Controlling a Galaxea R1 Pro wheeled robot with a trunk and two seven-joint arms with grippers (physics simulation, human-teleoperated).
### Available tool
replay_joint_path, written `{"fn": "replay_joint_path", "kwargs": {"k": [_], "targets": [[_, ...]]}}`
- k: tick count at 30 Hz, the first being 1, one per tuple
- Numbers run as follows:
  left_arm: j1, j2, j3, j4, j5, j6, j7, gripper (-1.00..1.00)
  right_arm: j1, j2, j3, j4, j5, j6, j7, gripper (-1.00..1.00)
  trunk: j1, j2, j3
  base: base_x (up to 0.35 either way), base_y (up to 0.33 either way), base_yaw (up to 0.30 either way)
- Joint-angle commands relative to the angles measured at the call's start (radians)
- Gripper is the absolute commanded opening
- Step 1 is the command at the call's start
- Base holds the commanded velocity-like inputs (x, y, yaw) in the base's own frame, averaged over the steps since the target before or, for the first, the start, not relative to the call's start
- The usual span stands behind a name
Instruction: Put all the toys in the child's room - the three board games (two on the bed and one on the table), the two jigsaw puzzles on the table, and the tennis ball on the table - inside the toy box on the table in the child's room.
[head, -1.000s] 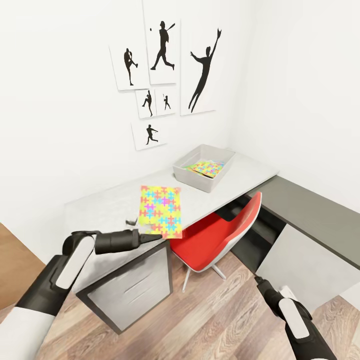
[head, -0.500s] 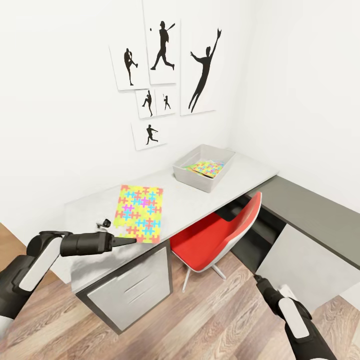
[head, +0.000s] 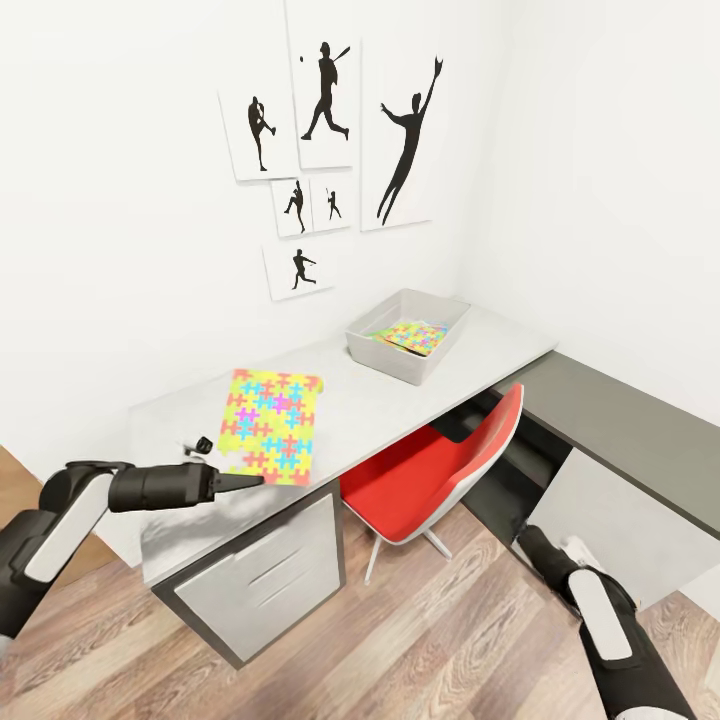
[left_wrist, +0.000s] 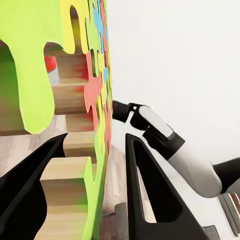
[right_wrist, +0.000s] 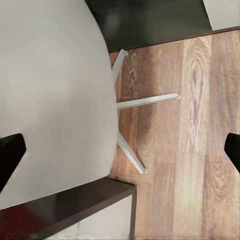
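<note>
While the left pincer (head: 262, 479) pinches the jigsaw puzzle's (head: 270, 425) near edge, the tennis ball lies on the table (head: 400, 400) beyond.

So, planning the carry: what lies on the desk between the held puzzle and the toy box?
Head view: the tennis ball on the white table top between jigsaw puzzle and toy box.

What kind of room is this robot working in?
Probably a child's bedroom or study corner: baseball silhouette prints on the wall, a colourful jigsaw puzzle over a white desk, and a red chair tucked under it.
</note>
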Motion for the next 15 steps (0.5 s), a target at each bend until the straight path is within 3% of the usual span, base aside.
{"fn": "replay_joint_path", "kwargs": {"k": [1, 4, 7, 12, 15], "targets": [[-0.001, 0.005, -0.002, 0.000, 0.004, 0.004, -0.003, -1.00, -0.001, -0.002, -0.002, -0.018, -0.010, 0.040, -0.010, 1.00, 0.000, -0.001, -0.001, 0.000, 0.000, 0.000], [-0.001, 0.011, -0.001, 0.000, 0.006, 0.004, -0.004, -1.00, -0.001, -0.029, -0.006, -0.041, -0.010, 0.135, -0.027, 1.00, 0.000, -0.001, -0.001, 0.000, 0.000, 0.000], [-0.001, 0.011, -0.001, 0.000, 0.000, 0.004, -0.004, -1.00, -0.001, -0.072, -0.007, -0.069, -0.011, 0.237, -0.056, 1.00, 0.000, -0.001, -0.001, 0.000, 0.000, 0.000], [-0.001, 0.013, 0.000, 0.000, -0.003, 0.004, -0.004, -1.00, -0.001, -0.087, -0.010, -0.117, -0.011, 0.367, -0.067, 1.00, 0.000, -0.001, -0.001, 0.000, 0.000, 0.000], [-0.001, 0.012, 0.000, 0.000, -0.005, 0.004, -0.003, -1.00, -0.001, -0.089, -0.012, -0.162, -0.012, 0.409, -0.068, 1.00, 0.000, -0.001, -0.001, 0.000, 0.000, 0.000]]}}
